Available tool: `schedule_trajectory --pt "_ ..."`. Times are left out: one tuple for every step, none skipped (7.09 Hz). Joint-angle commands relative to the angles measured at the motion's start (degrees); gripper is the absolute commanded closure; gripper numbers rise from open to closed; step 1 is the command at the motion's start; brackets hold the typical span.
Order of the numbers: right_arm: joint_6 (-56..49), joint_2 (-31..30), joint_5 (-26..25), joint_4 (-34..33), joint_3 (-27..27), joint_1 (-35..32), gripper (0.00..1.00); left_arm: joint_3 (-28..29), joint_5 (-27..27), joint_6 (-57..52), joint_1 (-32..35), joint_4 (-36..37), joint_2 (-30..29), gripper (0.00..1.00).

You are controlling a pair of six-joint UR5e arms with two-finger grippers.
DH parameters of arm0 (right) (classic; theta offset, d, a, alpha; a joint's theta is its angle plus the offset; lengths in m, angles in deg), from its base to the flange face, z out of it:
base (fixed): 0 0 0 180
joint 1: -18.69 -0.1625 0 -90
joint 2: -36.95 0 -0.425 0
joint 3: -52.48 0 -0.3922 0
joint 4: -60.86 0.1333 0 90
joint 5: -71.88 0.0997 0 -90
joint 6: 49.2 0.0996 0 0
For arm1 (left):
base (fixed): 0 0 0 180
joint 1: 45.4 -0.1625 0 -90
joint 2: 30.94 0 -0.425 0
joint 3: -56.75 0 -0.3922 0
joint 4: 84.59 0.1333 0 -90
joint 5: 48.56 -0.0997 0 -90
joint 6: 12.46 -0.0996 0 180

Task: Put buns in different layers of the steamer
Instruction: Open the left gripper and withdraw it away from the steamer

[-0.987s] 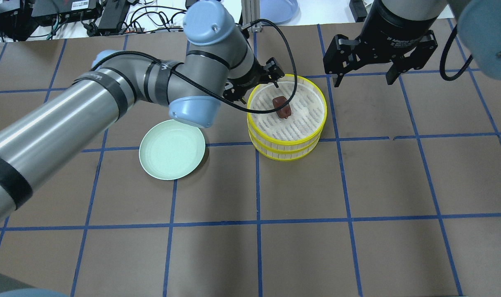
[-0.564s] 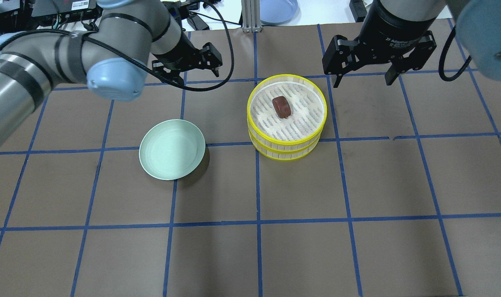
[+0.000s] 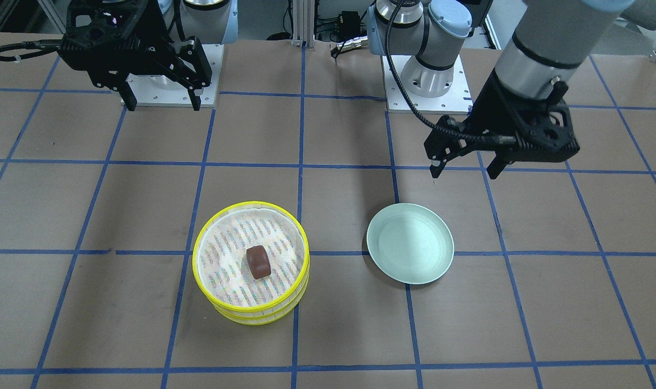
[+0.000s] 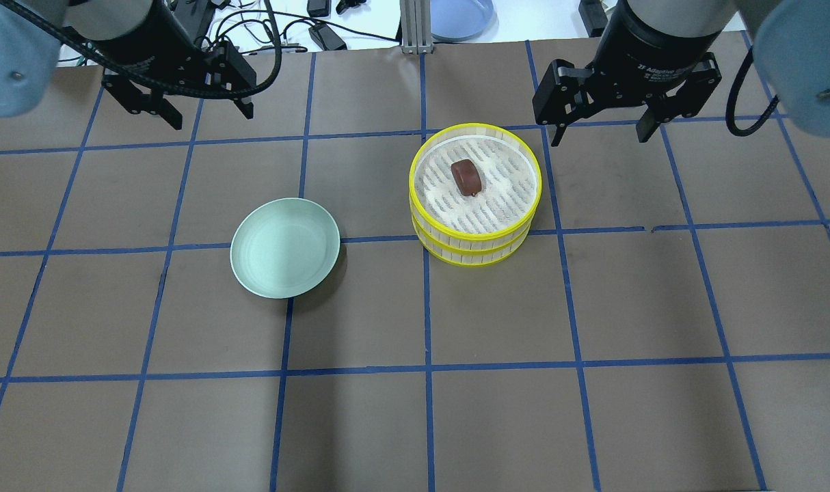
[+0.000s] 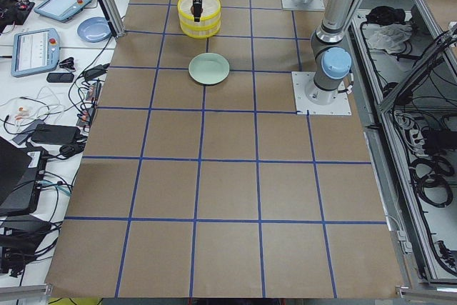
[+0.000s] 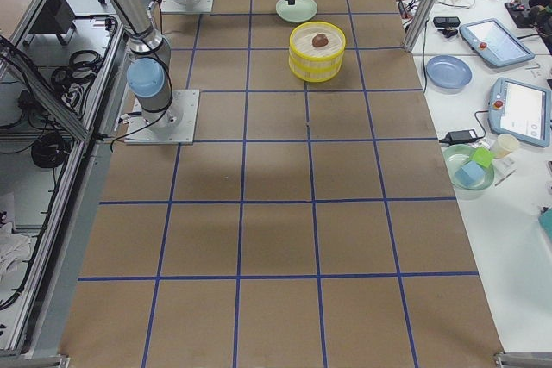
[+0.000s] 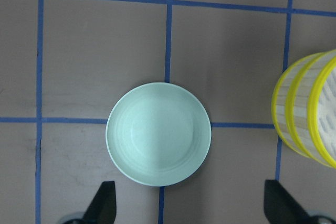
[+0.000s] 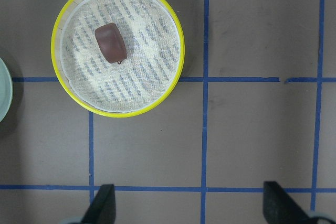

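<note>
The brown bun (image 4: 467, 177) is lying slantwise in the steamer's top tray (image 4: 504, 205) on the tabletop (image 4: 593, 307); no white bun is showing. Both claws are hanging open, holding nothing: the right claw (image 4: 599, 133) nearer the steamer, the left claw (image 4: 211, 116) over by the plate (image 4: 285, 247).

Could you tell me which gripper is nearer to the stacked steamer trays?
The right gripper: it hovers open beside the steamer trays, off their far right rim. The left gripper, also open, is much farther away, beyond the green plate.

Bun (image 4: 466, 177) in top tray (image 4: 505, 202); plate (image 4: 285, 247) nr it
</note>
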Motion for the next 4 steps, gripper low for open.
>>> schedule_trajectory --pt "0.05 0.09 0.00 -0.04 0.07 -0.07 0.00 1.05 -0.85 0.18 0.34 -7.18 2.70 0.00" --pt "0.05 0.09 0.00 -0.04 0.07 -0.07 0.00 0.53 -1.11 0.01 0.34 -7.30 2.45 0.00" --pt "0.05 0.09 0.00 -0.04 0.07 -0.07 0.00 0.44 -1.20 -0.34 0.43 -6.87 1.84 0.00" --pt "0.05 0.09 0.00 -0.04 0.07 0.02 0.00 0.43 -1.55 -0.35 0.43 -6.86 1.83 0.00"
